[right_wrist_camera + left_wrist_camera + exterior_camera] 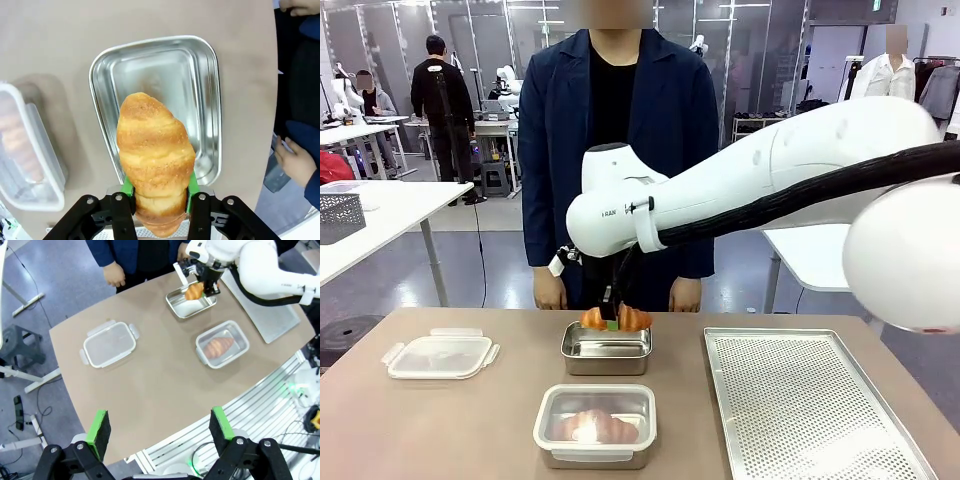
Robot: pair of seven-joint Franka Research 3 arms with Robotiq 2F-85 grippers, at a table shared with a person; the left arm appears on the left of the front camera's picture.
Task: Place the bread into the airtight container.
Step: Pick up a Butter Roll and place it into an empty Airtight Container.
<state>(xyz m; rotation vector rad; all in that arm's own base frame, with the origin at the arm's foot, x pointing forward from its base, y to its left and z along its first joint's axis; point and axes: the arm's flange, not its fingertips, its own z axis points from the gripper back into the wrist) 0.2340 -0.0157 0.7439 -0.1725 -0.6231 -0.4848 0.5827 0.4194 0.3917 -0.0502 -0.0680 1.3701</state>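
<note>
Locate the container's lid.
In the front view, the lid lies on the left side of the table, left of the open airtight container.

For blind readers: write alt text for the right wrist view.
The right pincer grips a golden croissant above an empty rectangular steel tray on the tan table. A clear plastic container sits at the left edge, a person's hand at the right.

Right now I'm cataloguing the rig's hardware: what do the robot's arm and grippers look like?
The right arm is glossy white with rounded joints, a black ribbed cable hose strapped along it and small dark lettering near the wrist. The left gripper and right gripper are black, two-fingered, with green pads.
</note>
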